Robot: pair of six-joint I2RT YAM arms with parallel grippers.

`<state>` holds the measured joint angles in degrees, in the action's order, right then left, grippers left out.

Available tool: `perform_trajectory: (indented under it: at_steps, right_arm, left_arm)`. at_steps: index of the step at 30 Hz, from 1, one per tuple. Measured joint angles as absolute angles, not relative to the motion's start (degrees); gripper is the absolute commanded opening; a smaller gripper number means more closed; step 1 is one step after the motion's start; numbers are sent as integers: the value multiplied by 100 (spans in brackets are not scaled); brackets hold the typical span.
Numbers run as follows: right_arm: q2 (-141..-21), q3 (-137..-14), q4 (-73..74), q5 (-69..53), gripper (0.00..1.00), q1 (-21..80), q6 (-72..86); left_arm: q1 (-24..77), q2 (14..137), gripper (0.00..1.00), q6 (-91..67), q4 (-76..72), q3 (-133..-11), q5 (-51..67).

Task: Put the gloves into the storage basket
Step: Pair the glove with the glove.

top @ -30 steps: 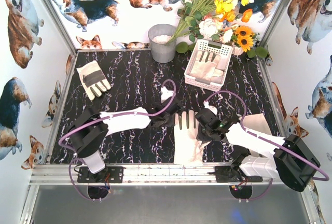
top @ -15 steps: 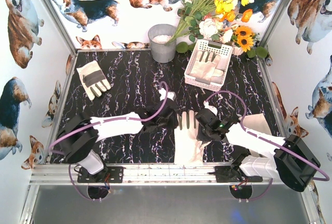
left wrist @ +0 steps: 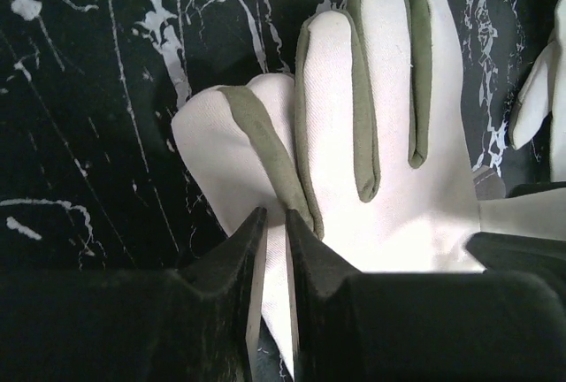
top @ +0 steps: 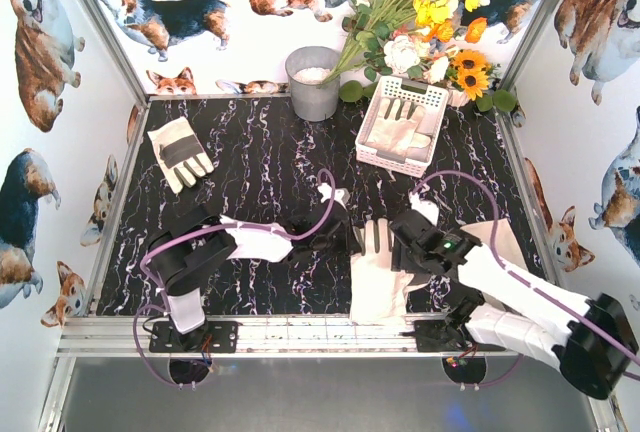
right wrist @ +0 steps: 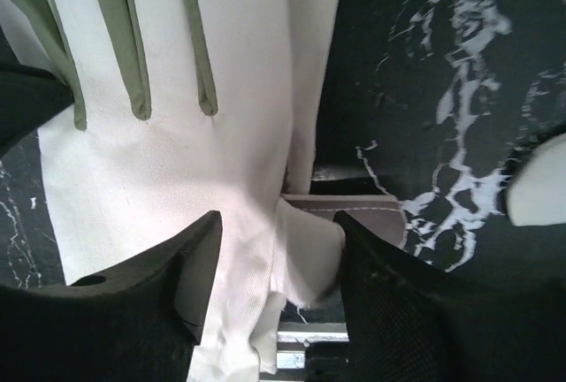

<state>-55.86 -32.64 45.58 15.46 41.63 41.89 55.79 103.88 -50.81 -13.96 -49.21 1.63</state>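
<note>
A cream-white glove with grey-green finger strips lies flat at the table's near middle, fingers pointing away. My left gripper is at its left edge and shut on a fold of the glove, with white fabric pinched between the jaws of the left gripper. My right gripper is at the glove's right side. Its jaws stand open astride a raised fold of the glove, seen around the right gripper. The storage basket at the back right holds gloves. Another glove lies at the far left.
A grey metal bucket stands at the back middle, left of the basket, with a flower bouquet behind. A tan fabric piece lies under my right arm. The metal rail runs along the near table edge.
My right gripper's jaws have opened off the glove. My left gripper has closed on the glove's left edge. The glove has shifted slightly right, and the right arm has swung outward.
</note>
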Motion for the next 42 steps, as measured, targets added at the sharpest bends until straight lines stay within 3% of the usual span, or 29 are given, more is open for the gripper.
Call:
perform_trajectory:
  at_steps: [8,14,21,28,32,35,42]
  right_arm:
    - [-4980,-4283,5387,1896,59,4156,4007]
    - [-5068,-4394,5354,1363,39,4152,4108]
    - [-5708,-3671,4882,408,35,4152,4497]
    - [-6567,-3365,4086,-40,20,4152,4598]
    - [-7290,-3553,3433,-381,16,4147,4501]
    - [-7719,-3826,3098,-539,17,4147,4351]
    - [-7959,-4139,2921,-545,31,4152,4047]
  left_arm:
    - [5579,10077,11,-5177,-1271,-4633,-3]
    - [5581,10033,11,-5166,-1092,-4663,-91]
    - [5581,9839,11,-5159,-620,-4687,-408]
    - [5581,9391,12,-5253,-137,-4368,-902]
    - [5581,8886,13,-5496,222,-3946,-1341]
    - [5579,8471,22,-5690,515,-3645,-1651]
    - [5579,7343,51,-5878,926,-3116,-1839]
